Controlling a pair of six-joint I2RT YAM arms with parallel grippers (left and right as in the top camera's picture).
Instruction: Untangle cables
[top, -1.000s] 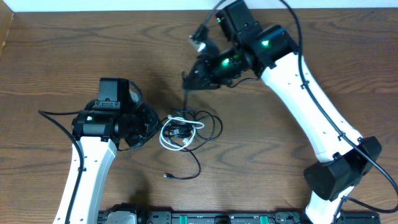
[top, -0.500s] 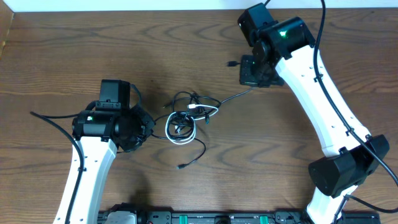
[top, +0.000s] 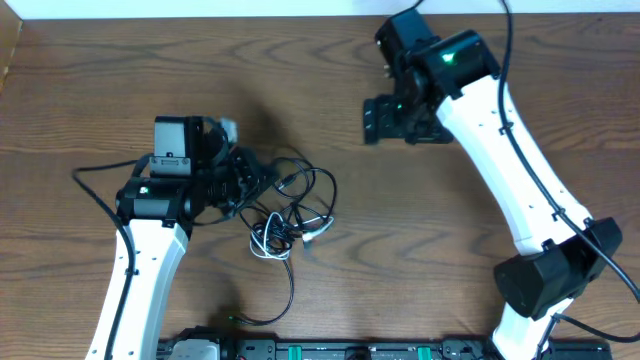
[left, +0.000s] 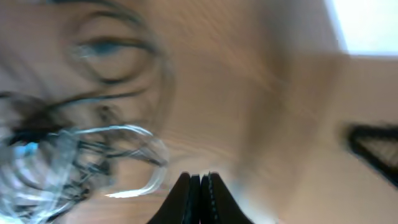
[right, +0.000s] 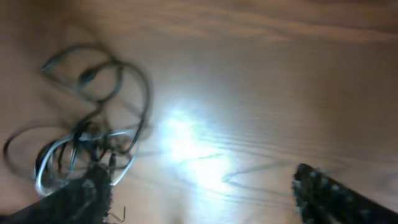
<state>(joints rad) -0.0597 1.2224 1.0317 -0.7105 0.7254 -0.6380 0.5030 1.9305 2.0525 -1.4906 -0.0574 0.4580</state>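
Cables sit in one knotted clump left of centre on the worktop, seen from overhead. Black loops cross the white cable, and one black tail trails toward the near edge. No cord lies apart by itself, so I'd say the untangling is barely begun. The left fingers are at the clump's left side. The right fingers hang well apart from it over bare wood, with open room on the right to draw a strand out.

In the left wrist view, badly blurred, the left fingers are pressed together; whether a strand is pinched I cannot tell.

In the right wrist view the right fingers are spread wide and empty, with the clump off to the left of frame.
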